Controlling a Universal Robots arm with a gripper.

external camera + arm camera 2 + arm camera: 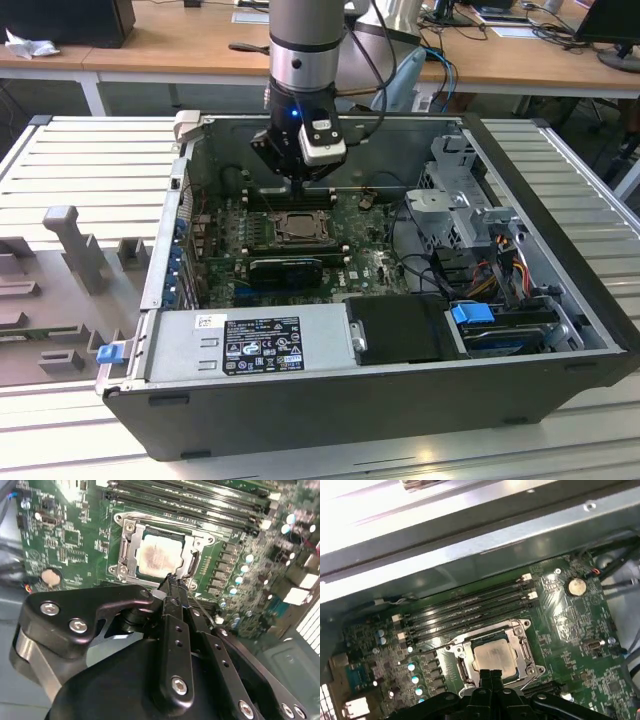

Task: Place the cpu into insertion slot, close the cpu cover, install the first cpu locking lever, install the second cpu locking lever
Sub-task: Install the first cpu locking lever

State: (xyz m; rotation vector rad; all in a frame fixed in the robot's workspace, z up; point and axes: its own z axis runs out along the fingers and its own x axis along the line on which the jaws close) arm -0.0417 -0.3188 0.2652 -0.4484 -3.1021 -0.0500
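Note:
The cpu [157, 555] lies flat in the insertion slot [165, 521] on the green board, its pale face showing through the window of the cpu cover [131, 547], which lies down over it. In the first wrist view the cpu [492, 657] sits inside the cover [525, 652], and a thin metal lever [432, 649] sticks out sideways from the socket. My gripper [170, 581] is shut with nothing between its fingers, its tip just above the socket's near edge. In the exterior view the gripper [298, 185] hangs over the socket [297, 228] inside the open case.
Long black memory slots [465, 607] run beside the socket. A black block [285, 268] sits in front of it, then the grey power supply [255, 340]. A drive cage [460, 200] and cables [500, 270] fill the exterior view's right. Case walls [165, 240] surround the board.

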